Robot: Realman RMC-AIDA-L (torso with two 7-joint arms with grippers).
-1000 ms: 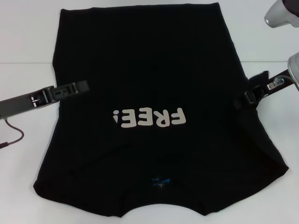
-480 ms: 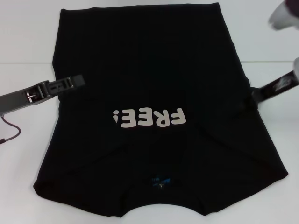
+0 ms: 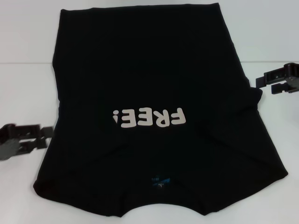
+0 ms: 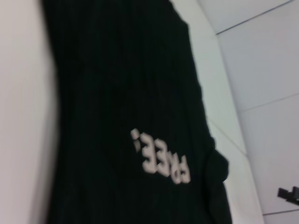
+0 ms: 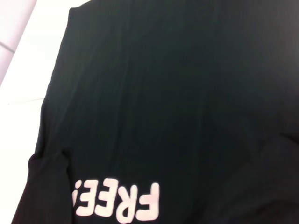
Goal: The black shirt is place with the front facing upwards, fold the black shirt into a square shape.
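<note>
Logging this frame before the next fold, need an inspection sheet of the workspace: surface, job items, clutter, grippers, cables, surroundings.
Surface: white table, faint seam line across it.
Job's things: black shirt spread flat, front up, FREE! lettering upside down in the head view, blue neck label at the near edge; sleeves look tucked in at both sides.
Clutter: nothing seen.
Grippers: left gripper beside the shirt's left edge, right gripper just off its right edge; both open, holding nothing.
Cables: nothing seen.
Surroundings: pale panelled floor beyond the table.

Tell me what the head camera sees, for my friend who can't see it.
A black shirt printed "FREE!" lies spread flat on a white table. The left gripper and right gripper sit off its side edges, holding nothing.
</note>
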